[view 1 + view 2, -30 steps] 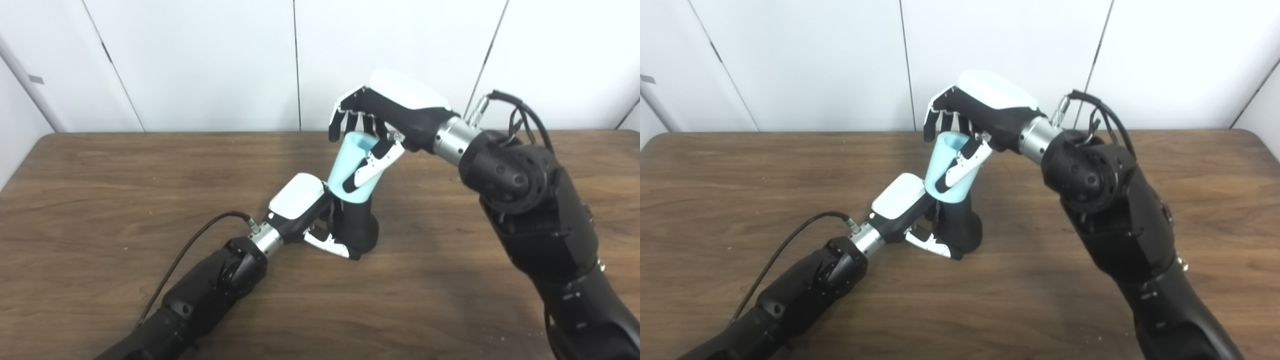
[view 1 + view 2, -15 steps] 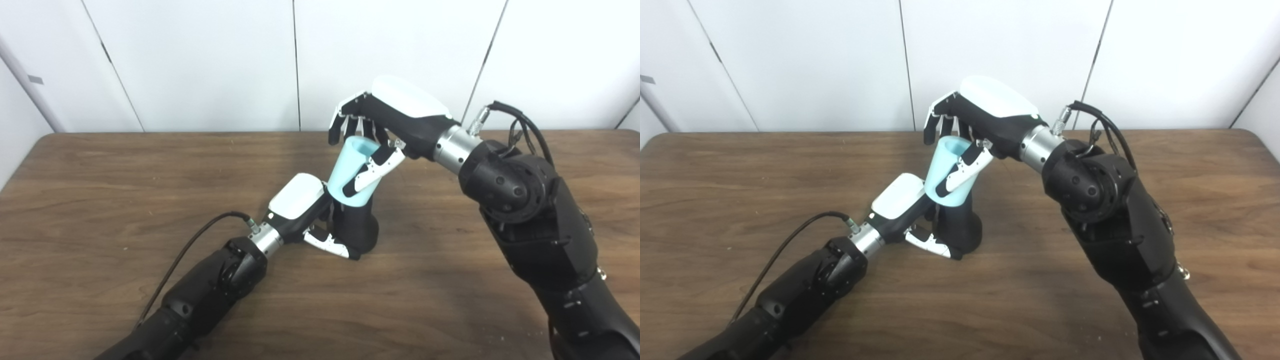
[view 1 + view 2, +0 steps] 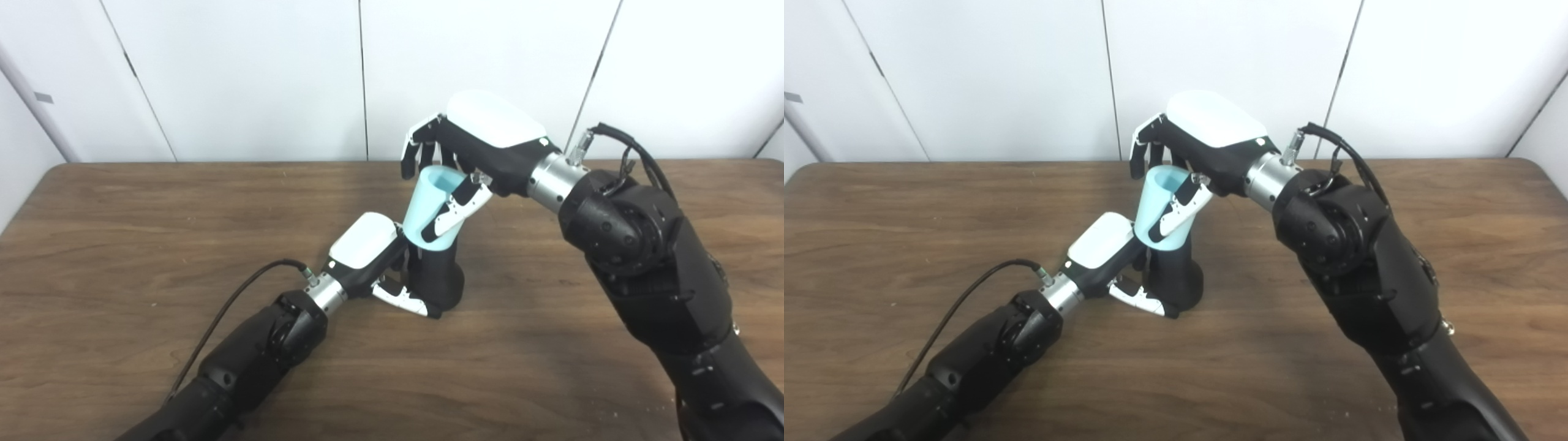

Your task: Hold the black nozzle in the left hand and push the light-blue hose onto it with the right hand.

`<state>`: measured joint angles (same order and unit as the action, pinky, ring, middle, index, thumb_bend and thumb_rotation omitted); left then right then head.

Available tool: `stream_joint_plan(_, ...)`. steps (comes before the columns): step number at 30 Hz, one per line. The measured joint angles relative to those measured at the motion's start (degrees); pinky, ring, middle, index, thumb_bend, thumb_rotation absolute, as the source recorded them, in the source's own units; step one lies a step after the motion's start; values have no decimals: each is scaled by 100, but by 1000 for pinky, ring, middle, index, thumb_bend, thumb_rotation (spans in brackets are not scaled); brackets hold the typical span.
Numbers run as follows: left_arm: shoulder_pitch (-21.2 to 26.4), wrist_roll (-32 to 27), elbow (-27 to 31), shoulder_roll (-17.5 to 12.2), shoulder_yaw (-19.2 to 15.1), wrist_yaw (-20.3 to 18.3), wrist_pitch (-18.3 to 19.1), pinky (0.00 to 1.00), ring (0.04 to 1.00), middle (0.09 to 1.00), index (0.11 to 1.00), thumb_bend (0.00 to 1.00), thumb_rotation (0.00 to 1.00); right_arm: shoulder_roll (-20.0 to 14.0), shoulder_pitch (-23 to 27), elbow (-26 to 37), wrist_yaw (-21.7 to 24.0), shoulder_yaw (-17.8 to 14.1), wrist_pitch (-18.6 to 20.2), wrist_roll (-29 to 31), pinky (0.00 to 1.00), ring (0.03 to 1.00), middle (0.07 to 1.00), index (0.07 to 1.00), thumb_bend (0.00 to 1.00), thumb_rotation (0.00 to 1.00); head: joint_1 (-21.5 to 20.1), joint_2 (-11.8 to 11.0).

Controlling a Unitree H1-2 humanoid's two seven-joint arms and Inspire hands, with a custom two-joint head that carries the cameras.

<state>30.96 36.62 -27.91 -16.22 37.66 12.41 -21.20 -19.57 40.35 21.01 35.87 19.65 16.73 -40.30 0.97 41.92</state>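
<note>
Left hand: gripping the black nozzle, which is standing upright on the table.
Right hand: clasping the light-blue hose from the right side.
Hose: sitting tilted over the nozzle's top, lower rim overlapping it.
Progress: mating appears begun; depth of seating is not showing, further pushing likely remaining.

Dark wooden table carries the upright black nozzle
</note>
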Motion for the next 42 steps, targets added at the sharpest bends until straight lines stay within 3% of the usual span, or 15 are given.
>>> stream_joint_plan(19,0,-3,0,2,0,-7,0,268,314,336,325,633,407,-9,21,2,-45,-72,-180,-203,193,310,439,511,526,0,0,18)
stream_joint_plan(30,-4,-3,15,1,0,-16,0,263,314,343,367,632,409,-3,102,9,485,-24,100,-305,202,313,434,510,526,0,0,62)
stream_joint_plan(35,-8,-3,18,1,0,-19,0,265,315,344,332,632,407,-4,157,29,671,-27,257,-324,183,284,426,511,525,0,0,62)
stream_joint_plan(42,-10,-5,31,1,0,-25,0,263,315,343,350,632,408,-13,178,29,890,-25,423,-331,184,280,421,512,524,0,-9,62)
